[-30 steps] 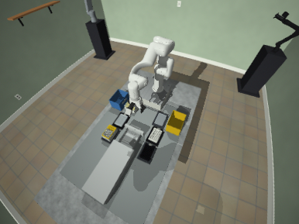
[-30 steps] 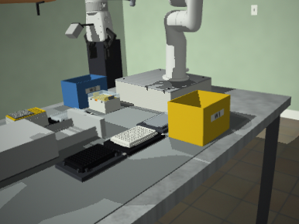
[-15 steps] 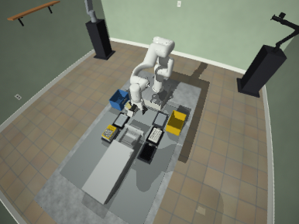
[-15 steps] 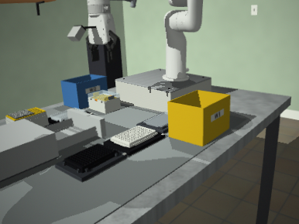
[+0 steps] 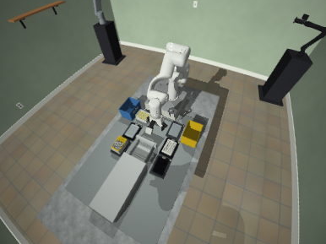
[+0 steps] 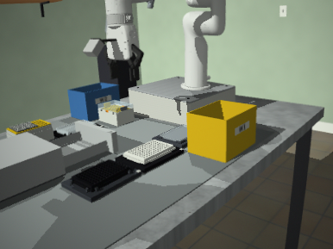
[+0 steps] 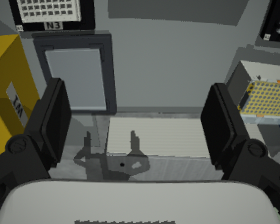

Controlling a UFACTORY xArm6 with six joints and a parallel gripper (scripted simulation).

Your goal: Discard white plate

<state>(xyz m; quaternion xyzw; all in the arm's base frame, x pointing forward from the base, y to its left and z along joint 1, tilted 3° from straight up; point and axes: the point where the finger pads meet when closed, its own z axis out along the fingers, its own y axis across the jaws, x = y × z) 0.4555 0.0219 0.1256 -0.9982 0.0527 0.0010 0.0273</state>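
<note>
white plate [image 6: 151, 150] | yellow bin [image 6: 222, 129] | blue bin [image 6: 92, 101] | black plate [image 6: 100, 177] | black tool [image 7: 139, 128]

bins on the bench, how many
2: a blue bin at the bench's far left, near the gripper, and the yellow waste bin W1 at the right edge.

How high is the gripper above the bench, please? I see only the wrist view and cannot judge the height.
Observer: In the exterior view the gripper hangs open and holds nothing, higher than the rim of the blue bin.
Operator: Is the yellow bin W1 upright? I see only one edge of it.
Observer: Yes, the yellow bin W1 stands upright on the bench, its open top facing up.
Operator: What lies next to the white plate, outside my picture?
Observer: A black plate lies in the next nest, on the side of the white plate away from the arm's base.
</note>
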